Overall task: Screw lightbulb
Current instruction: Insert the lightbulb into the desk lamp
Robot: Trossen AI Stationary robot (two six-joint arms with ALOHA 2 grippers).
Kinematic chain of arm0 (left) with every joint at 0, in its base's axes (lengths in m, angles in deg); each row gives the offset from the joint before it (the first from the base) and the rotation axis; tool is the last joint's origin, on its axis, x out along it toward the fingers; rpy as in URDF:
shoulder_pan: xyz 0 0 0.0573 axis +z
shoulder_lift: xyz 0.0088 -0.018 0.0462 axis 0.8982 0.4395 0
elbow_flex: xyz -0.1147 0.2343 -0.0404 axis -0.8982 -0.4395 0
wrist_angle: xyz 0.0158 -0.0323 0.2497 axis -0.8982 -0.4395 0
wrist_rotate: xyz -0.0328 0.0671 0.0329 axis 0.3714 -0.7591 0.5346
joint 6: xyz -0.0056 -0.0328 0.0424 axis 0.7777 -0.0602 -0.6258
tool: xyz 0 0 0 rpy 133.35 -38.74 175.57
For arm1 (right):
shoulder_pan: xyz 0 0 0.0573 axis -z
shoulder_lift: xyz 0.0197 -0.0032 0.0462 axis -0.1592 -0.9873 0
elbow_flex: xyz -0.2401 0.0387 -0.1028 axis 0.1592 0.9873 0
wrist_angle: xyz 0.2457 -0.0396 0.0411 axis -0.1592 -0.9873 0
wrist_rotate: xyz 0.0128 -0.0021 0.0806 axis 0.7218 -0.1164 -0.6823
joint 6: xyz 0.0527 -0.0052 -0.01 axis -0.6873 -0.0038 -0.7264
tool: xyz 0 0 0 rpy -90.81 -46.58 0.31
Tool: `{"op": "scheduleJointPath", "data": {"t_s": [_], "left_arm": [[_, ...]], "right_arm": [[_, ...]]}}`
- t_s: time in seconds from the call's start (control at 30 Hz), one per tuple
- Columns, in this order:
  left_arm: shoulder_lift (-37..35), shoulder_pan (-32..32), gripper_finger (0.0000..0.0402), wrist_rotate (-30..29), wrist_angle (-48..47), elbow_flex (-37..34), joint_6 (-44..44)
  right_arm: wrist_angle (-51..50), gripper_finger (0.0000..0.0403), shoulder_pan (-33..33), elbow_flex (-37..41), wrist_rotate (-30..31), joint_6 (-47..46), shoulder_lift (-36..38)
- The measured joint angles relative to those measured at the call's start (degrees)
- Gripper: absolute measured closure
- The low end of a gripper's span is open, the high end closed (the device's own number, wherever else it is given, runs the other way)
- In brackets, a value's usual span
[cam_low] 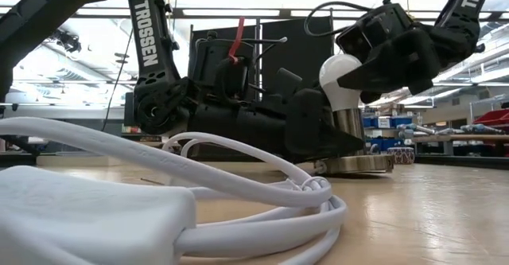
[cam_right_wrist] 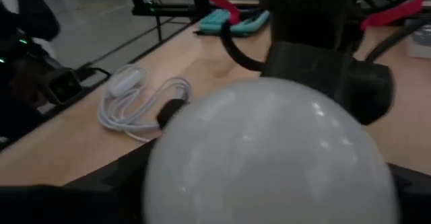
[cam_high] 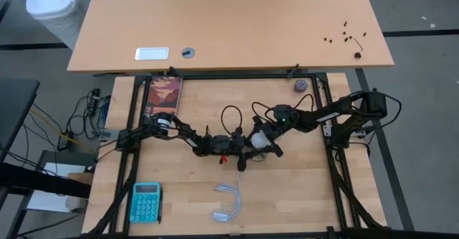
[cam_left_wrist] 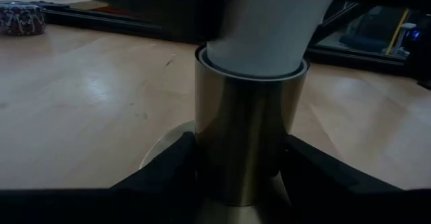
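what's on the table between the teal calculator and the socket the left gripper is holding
In the high view, a coiled white cord lies on the wood between the calculator and the socket, which the left gripper clamps beneath the lightbulb.

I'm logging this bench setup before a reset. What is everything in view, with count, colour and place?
lightbulb: one, white, seated in the socket at table centre
socket: one, brassy metal, upright on its round base
cord: one, white, coiled on the near side of the table
calculator: one, teal, near left corner
book: one, reddish cover, far left
small round pot: one, purplish-grey, far right
left gripper: shut on the socket
right gripper: around the bulb's globe
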State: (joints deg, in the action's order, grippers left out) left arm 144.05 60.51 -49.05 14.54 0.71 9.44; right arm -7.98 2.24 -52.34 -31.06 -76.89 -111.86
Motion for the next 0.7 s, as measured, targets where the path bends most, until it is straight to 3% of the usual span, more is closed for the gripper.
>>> {"op": "scheduleJointPath", "data": {"t_s": [0.13,0.53,0.7], "left_arm": [[0.0,0.0,0.0203,-0.2,-0.1,0.0,-0.2],[0.0,0.0,0.0203,-0.5,-0.1,-0.1,-0.1],[0.0,0.0,0.0203,-1.6,-0.1,-0.1,-0.1]], "right_arm": [[0.4,0.0070,0.0,0.0,1.8,0.7,0.0],[2.0,0.0156,0.0,0.0,1.8,0.2,0.0],[2.0,0.0143,0.0,0.0,3.4,-0.9,0.0]]}}
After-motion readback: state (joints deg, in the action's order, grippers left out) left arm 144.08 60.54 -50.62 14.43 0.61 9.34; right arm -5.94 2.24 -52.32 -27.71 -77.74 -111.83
